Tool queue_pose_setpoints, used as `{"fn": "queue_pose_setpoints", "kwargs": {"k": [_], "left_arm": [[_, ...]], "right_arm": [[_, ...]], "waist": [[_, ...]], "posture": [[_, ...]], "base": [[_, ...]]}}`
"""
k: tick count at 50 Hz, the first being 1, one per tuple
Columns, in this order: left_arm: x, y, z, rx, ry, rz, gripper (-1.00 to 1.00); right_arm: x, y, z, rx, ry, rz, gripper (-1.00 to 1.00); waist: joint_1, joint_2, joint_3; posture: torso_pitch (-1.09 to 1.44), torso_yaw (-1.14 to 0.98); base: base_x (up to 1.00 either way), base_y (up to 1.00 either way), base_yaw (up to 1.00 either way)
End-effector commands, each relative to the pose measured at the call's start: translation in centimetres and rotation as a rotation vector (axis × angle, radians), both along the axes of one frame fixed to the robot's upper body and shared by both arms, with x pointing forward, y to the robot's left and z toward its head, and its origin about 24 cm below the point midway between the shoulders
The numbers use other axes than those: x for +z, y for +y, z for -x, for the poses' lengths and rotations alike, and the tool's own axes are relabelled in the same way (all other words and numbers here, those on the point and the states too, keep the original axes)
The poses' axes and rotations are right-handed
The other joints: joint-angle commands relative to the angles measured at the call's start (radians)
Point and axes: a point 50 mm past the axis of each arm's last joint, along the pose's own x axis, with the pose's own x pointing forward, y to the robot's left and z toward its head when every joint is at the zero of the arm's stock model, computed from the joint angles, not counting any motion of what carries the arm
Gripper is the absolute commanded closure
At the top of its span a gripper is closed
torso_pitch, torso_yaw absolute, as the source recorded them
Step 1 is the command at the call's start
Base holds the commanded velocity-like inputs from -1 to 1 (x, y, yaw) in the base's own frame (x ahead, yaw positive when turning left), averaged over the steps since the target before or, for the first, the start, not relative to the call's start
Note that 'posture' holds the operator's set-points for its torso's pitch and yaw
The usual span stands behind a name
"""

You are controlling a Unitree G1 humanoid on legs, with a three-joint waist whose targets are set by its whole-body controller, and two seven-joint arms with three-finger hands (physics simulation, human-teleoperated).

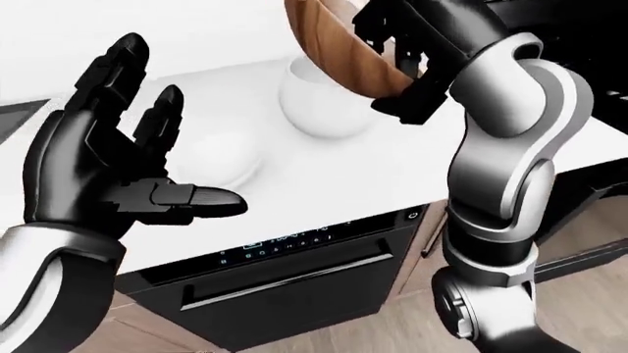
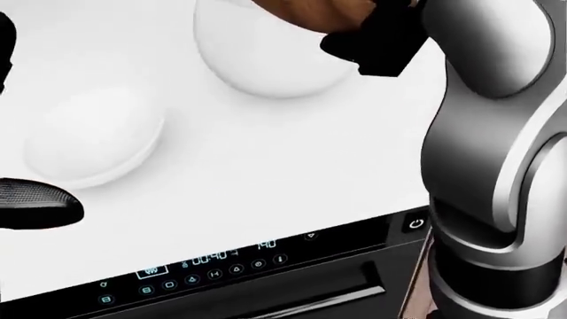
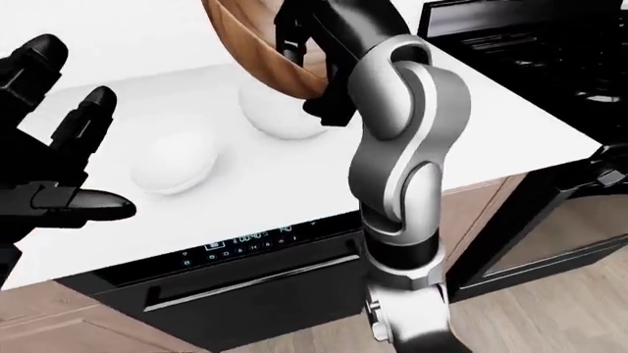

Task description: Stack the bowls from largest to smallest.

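Left-eye view puts my left hand nearest, raised, its fingers spread and empty. Below it runs the oven's control panel under the white tabletop. On the tabletop sits the small white bowl; beyond it stands the large white bowl. My right hand pinches the rim of the wooden bowl, which hangs tilted above the large white one. I judge I am mid-carry. Next I need to level the wooden bowl, centre it over the large bowl and lower it in.
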Motion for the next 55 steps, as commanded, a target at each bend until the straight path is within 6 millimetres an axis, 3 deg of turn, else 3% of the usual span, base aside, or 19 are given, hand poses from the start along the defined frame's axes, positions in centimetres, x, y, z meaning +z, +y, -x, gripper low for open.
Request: {"fn": "queue_pose_setpoints", "kwargs": {"k": [1, 7, 10, 12, 17, 19, 20, 21, 26, 27, 31, 33, 37, 39, 42, 43, 45, 52, 55], "left_arm": [[1.3, 0.7, 0.5, 0.044, -0.077, 0.016, -1.00], [1.4, 0.7, 0.5, 0.045, -0.081, 0.015, -1.00], [1.4, 0.7, 0.5, 0.045, -0.081, 0.016, -1.00], [1.5, 0.8, 0.6, 0.045, -0.082, 0.016, -1.00], [1.6, 0.8, 0.7, 0.046, -0.085, 0.018, -1.00], [1.6, 0.8, 0.7, 0.046, -0.085, 0.018, -1.00], [1.6, 0.8, 0.7, 0.046, -0.085, 0.018, -1.00], [1.6, 0.8, 0.7, 0.045, -0.085, 0.018, -1.00], [1.5, 0.8, 0.7, 0.045, -0.082, 0.018, -1.00], [1.5, 0.7, 0.6, 0.044, -0.083, 0.019, -1.00], [1.5, 0.6, 0.6, 0.044, -0.082, 0.018, -1.00], [1.5, 0.6, 0.5, 0.044, -0.082, 0.017, -1.00], [1.4, 0.5, 0.5, 0.042, -0.082, 0.016, -1.00], [1.4, 0.5, 0.5, 0.042, -0.082, 0.016, -1.00], [1.4, 0.5, 0.5, 0.043, -0.081, 0.016, -1.00], [1.4, 0.6, 0.5, 0.043, -0.081, 0.016, -1.00], [1.4, 0.6, 0.5, 0.043, -0.082, 0.016, -1.00], [1.4, 0.6, 0.5, 0.036, -0.084, 0.032, -1.00], [1.4, 0.3, 0.8, 0.030, -0.100, 0.008, -1.00]], "right_arm": [[1.9, 1.1, 1.3, 0.044, -0.124, 0.016, 1.00], [2.1, 1.4, 1.7, 0.060, -0.147, 0.031, 1.00], [2.0, 1.5, 1.7, 0.067, -0.142, 0.034, 1.00], [2.0, 1.6, 1.7, 0.069, -0.141, 0.037, 1.00], [2.1, 1.7, 1.9, 0.078, -0.148, 0.038, 1.00], [2.0, 1.8, 1.8, 0.080, -0.146, 0.038, 1.00], [2.1, 1.8, 1.9, 0.085, -0.142, 0.029, 1.00], [2.1, 1.8, 1.9, 0.089, -0.141, 0.022, 1.00], [2.1, 1.5, 1.8, 0.071, -0.143, 0.013, 1.00], [2.2, 1.4, 1.9, 0.070, -0.142, 0.011, 1.00], [2.5, 1.2, 2.1, 0.071, -0.148, -0.005, 1.00], [2.5, 1.1, 2.0, 0.070, -0.151, -0.006, 1.00], [2.5, 1.1, 2.1, 0.073, -0.147, -0.014, 1.00], [2.5, 1.1, 2.1, 0.075, -0.145, -0.021, 1.00], [2.6, 1.0, 1.9, 0.059, -0.158, -0.019, 1.00], [2.8, 1.0, 2.0, 0.060, -0.161, -0.025, 1.00], [3.0, 1.0, 2.0, 0.062, -0.163, -0.026, 1.00], [3.4, 0.8, 2.1, 0.057, -0.168, -0.019, 1.00], [3.3, 0.8, 2.1, 0.059, -0.165, -0.012, 1.00]], "waist": [[0.013, -0.013, -0.018], [0.009, 0.017, 0.001], [-0.008, 0.088, -0.026], [0.002, 0.063, -0.045], [0.012, 0.042, -0.028], [0.014, 0.001, -0.037], [0.010, -0.042, -0.051], [0.034, -0.013, -0.048], [0.009, 0.029, -0.048], [0.037, -0.018, -0.017], [0.000, 0.091, -0.036], [-0.004, 0.066, -0.019], [-0.001, 0.049, -0.027], [0.034, 0.057, -0.054], [0.010, 0.063, -0.041], [0.031, 0.033, -0.019], [0.034, -0.003, -0.016], [0.007, 0.067, -0.035], [0.001, 0.069, -0.026]], "posture": [[0.00, 0.00], [0.00, 0.00], [0.00, 0.00], [0.00, 0.00], [0.00, 0.00], [0.00, 0.00], [0.00, 0.00], [0.00, 0.00], [0.00, 0.00], [0.00, 0.00], [0.00, 0.00], [0.00, 0.00], [0.00, 0.00], [0.00, 0.00], [0.00, 0.00], [0.00, 0.00], [0.00, 0.00], [0.00, 0.00], [0.00, 0.00]], "base": [[0.00, 0.00, 0.00], [0.00, 0.00, 0.00], [0.01, 0.00, 0.00], [0.11, 0.00, 0.00], [0.14, 0.01, 0.00], [0.01, 0.17, 0.00], [0.00, 0.25, 0.00], [0.00, 0.00, 0.72], [0.00, 0.18, 0.78], [0.00, 0.00, 0.00], [0.00, 0.00, 0.00], [0.00, 0.00, 0.00], [0.00, 0.00, 0.00], [0.00, 0.00, 0.54], [0.00, 0.07, 0.60], [0.00, 0.00, 0.00], [0.00, 0.00, 0.00], [0.00, 0.00, 0.00], [0.00, 0.00, 0.00]]}}
